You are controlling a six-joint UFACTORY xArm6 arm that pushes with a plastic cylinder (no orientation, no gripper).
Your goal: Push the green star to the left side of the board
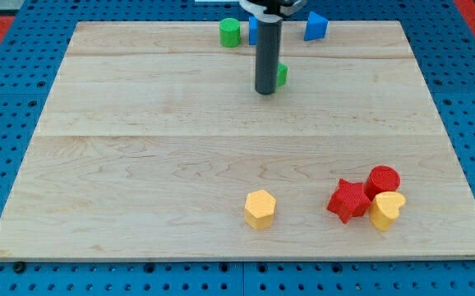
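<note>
The green star (281, 76) is mostly hidden behind my rod near the view's top centre; only a green sliver shows on the rod's right side. My tip (265, 92) rests on the board, touching or just in front of that green block on its left. A green cylinder (230, 32) stands at the view's top, left of the rod.
A blue block (253, 31) is partly hidden behind the rod at the top, and a blue triangular block (315, 26) lies to its right. A yellow hexagon (260, 208), red star (349, 200), red cylinder (383, 180) and yellow heart (387, 210) sit at the bottom right.
</note>
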